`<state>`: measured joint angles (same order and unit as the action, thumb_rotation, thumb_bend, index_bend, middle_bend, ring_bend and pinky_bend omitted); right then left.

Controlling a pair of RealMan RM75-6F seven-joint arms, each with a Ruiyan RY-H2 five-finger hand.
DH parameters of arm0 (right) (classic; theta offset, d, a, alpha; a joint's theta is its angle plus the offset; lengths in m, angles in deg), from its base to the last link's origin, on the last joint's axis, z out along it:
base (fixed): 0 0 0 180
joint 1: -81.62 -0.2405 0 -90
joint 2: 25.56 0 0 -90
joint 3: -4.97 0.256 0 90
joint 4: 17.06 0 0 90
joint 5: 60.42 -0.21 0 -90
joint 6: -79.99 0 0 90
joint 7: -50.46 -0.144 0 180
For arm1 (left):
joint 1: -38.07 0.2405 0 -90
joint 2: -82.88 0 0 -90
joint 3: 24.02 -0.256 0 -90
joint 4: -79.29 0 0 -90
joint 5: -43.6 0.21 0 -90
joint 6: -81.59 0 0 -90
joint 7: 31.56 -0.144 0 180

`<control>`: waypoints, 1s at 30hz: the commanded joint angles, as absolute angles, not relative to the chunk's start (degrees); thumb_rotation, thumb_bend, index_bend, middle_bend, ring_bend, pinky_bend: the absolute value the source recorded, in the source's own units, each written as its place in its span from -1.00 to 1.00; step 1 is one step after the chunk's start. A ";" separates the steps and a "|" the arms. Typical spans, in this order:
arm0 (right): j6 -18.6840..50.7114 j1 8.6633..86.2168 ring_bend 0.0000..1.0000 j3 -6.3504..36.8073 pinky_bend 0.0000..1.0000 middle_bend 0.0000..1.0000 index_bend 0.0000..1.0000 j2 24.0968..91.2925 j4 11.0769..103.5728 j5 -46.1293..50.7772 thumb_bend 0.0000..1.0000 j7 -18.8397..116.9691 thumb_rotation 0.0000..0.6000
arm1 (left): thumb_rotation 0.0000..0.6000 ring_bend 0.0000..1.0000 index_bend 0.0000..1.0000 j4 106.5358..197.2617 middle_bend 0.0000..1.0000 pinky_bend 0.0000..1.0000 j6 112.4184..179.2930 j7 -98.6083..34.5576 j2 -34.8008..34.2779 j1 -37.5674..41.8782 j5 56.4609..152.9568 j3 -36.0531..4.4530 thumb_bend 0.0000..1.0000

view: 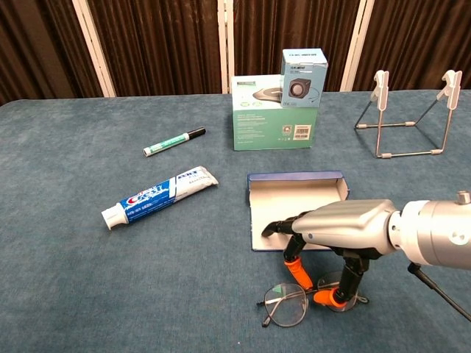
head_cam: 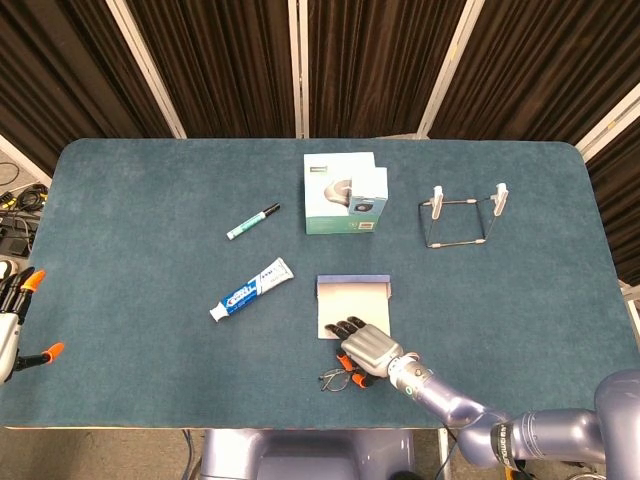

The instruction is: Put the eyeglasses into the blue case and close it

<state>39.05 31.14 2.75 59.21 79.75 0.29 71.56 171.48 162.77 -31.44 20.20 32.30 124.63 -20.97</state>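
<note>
The right hand (view: 342, 229) was hunched palm-down over the eyeglasses (view: 303, 302), orange fingertips (view: 297, 271) pointing down at them. One tip sat on the bridge area between the lenses and another was planted on the far lens by the thumb side. It looked like a pinch on the frame, but honestly I couldn't tell whether the hand actually had a grip or was just pressing on it. The glasses were directly under the hand, on the bench (view: 66, 272), with one lens poking out past the fingers on the side away from the wrist.

The blue case (view: 296, 198) was lying open just beyond the fingertips, pale lining up, its near edge partly covered by the hand in the chest view. So the glasses were outside the case, just beside it on the hand's side.

Farther out past the case stood a green box (view: 274, 118) with a smaller blue box (view: 303, 70) on top. A toothpaste tube (view: 160, 197) lay off to the side past the fingertips, with a green marker (view: 174, 142) beyond that. A wire stand (view: 411, 114) sat well off on the wrist side, toward the back.

The left hand (head_cam: 14, 318) was way off at the far bench edge, only partly in the head view, fingers apart, holding nothing.
</note>
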 commanded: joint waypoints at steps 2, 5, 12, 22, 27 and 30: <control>38.85 31.30 -1.00 2.91 -1.00 -1.00 0.21 58.86 80.11 0.27 -0.37 71.14 1.00 | 1.00 -1.00 -1.00 171.46 -1.00 -1.00 162.78 -31.42 20.21 32.29 124.67 -20.97 -1.00; 38.37 31.64 -1.00 3.43 -1.00 -1.00 0.22 58.32 80.67 0.62 -0.36 70.07 1.00 | 1.00 -1.00 -1.00 171.51 -1.00 -1.00 162.86 -31.37 20.25 32.33 124.76 -21.02 -1.00; 35.82 33.21 -1.00 5.82 -1.00 -1.00 0.24 56.95 81.36 2.37 -0.31 65.73 1.00 | 1.00 -1.00 -1.00 171.63 -1.00 -1.00 162.93 -31.48 20.29 32.37 124.97 -21.13 -1.00; 34.23 33.71 -1.00 8.90 -1.00 -1.00 0.25 57.88 78.85 2.09 -0.27 62.78 1.00 | 1.00 -1.00 -1.00 171.63 -1.00 -1.00 162.84 -31.42 20.34 32.33 124.85 -21.08 -1.00; 33.22 33.26 -1.00 10.43 -1.00 -1.00 0.26 60.22 74.92 -0.30 -0.27 63.98 1.00 | 1.00 -1.00 -1.00 171.62 -1.00 -1.00 162.80 -31.41 20.39 32.31 124.76 -21.04 -1.00; 32.88 32.98 -1.00 10.90 -1.00 -1.00 0.26 61.40 72.90 -1.56 -0.27 65.00 1.00 | 1.00 -1.00 -1.00 171.62 -1.00 -1.00 162.83 -31.32 20.42 32.34 124.72 -21.03 -1.00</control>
<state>33.21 33.22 10.47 60.64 73.85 -0.77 64.35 171.62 162.83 -31.31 20.42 32.34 124.72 -21.03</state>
